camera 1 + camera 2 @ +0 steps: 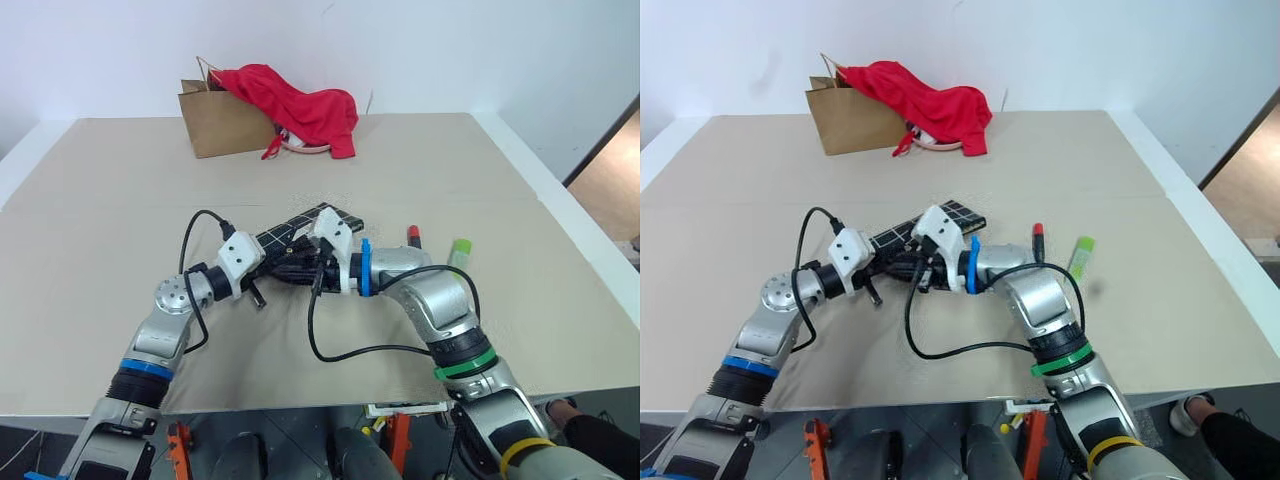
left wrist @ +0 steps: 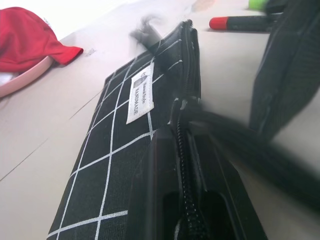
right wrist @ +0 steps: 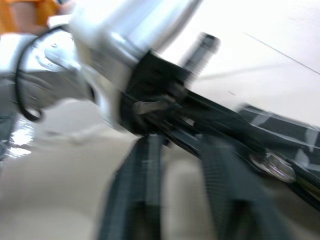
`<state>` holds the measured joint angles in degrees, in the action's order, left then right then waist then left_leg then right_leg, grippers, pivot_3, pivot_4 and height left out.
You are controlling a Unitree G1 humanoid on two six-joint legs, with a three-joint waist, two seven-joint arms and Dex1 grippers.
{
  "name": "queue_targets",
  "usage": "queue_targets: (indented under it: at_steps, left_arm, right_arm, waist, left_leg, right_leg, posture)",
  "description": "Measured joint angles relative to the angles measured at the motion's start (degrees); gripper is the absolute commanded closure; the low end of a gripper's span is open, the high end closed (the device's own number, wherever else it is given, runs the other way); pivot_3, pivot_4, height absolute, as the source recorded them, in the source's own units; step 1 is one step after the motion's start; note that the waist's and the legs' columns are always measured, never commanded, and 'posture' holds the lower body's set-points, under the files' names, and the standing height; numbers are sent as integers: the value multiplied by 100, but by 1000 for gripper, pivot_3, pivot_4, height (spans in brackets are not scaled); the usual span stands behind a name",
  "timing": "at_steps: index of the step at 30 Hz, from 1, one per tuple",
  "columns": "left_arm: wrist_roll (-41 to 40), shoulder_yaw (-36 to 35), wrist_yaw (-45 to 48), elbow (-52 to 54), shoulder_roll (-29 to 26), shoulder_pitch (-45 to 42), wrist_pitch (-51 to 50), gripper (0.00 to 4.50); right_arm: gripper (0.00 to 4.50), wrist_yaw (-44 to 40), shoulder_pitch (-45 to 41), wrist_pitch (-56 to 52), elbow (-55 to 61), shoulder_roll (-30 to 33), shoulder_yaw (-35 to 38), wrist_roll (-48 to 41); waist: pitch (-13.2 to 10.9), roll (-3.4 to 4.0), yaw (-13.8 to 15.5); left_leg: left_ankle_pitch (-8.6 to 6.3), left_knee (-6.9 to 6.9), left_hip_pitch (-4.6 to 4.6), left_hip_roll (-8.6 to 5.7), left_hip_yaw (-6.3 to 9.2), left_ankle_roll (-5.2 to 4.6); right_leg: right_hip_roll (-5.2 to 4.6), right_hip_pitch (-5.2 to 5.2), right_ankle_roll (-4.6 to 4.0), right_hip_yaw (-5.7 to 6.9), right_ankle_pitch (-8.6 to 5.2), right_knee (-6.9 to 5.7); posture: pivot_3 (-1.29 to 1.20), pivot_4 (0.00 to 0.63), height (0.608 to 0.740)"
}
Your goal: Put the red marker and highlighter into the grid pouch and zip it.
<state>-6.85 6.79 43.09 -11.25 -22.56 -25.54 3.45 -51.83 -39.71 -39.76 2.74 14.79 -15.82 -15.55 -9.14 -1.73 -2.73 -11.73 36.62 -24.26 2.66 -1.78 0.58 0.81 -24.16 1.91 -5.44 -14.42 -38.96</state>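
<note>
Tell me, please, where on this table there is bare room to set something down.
Free: the wide beige tabletop left of the brown paper bag, and the stretch between the bag with its red cloth and the black grid-patterned fabric pouch. Crowded: around the pouch, the red-capped marker and the light-green highlighter.

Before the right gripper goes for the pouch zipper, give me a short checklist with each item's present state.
1. Black fabric grid pouch with white label held by left gripper: ok, shut on its zipper edge.
2. Short red-capped marker out of the pouch: ok, lying on the table beside the right arm.
3. Flat light-green highlighter out of the pouch: ok, to the marker's right, apart from it.
4. Right gripper open enough: ok, its two fingers stand apart.
5. Right gripper on the zipper pull: cannot tell, too blurred.
6. Zipper open enough for the pens: cannot tell.
</note>
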Motion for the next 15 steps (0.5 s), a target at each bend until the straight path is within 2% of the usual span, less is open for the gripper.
queue_targets:
  at_steps: [2, 7, 10, 12, 15]
  left_arm:
    - [3, 1, -3, 2, 18, 3, -7, 4500]
    - [1, 1, -5, 8, 44, 12, -20, 4500]
    - [-11, -3, -9, 8, 80, 20, -21, 4500]
    - [-36, -13, -9, 8, 95, 26, -22, 4500]
    - [-105, -16, -8, 8, 149, 26, -20, 4500]
  right_arm:
    - [693, -25, 145, -387, 410, 420, 184, -228]
    - [693, -196, 681, -1171, 1567, 1473, 1092, -1024]
    - [693, -37, 1046, -1298, 1918, 2038, 1667, -1129]
    - [693, 221, 1201, -1321, 1937, 2276, 2017, -1070]
    - [693, 1158, 1422, -1605, 1814, 2379, 2641, -717]
  waist:
    - [0, 0, 27]
    - [-1, -1, 51]
    - [-1, -2, 50]
    - [-1, -3, 45]
    - [-1, -4, 17]
  left_leg:
    - [0, 1, -6, -4, 6, 1]
    - [-1, 2, -18, -13, 15, 0]
    - [-1, 1, -17, -12, 20, 0]
    - [1, 1, -14, -11, 20, 0]
    - [5, 1, -5, -9, 17, 1]
  right_leg:
    - [-7, 1, 1, 8, -2, 1]
    - [-19, 1, 7, 18, -7, 11]
    - [-16, 3, 4, 24, -7, 10]
    - [-12, 3, 3, 22, -6, 10]
    - [-9, 7, 5, 16, -7, 7]
  posture:
    - [0, 150, 740]
    - [0, 150, 740]
    - [0, 150, 740]
    - [0, 150, 740]
    - [0, 150, 740]
